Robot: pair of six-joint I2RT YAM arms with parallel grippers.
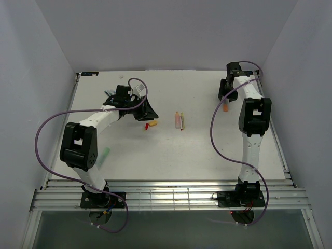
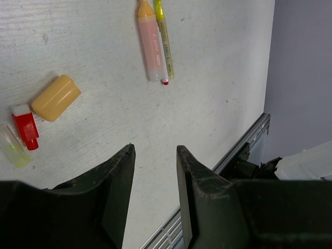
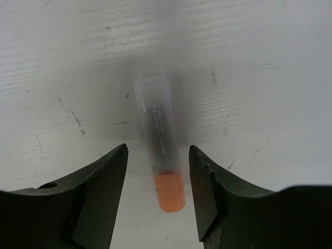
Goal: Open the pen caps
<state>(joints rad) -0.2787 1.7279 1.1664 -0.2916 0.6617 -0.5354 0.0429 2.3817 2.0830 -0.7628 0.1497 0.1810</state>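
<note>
Jaws of your right gripper (image 3: pixel 158 149) stand wide, astride but not gripping a pale pen (image 3: pixel 157 122) with an orange end. Your left gripper (image 2: pixel 154 149) hangs part-open and empty near a loose orange cap (image 2: pixel 56 97). The next move, likely: close squarely on that pen's barrel.

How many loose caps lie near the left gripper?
3: an orange cap, a red cap beside it, and a clear cap at the left wrist view's left edge. Others may be hidden from view.
</note>
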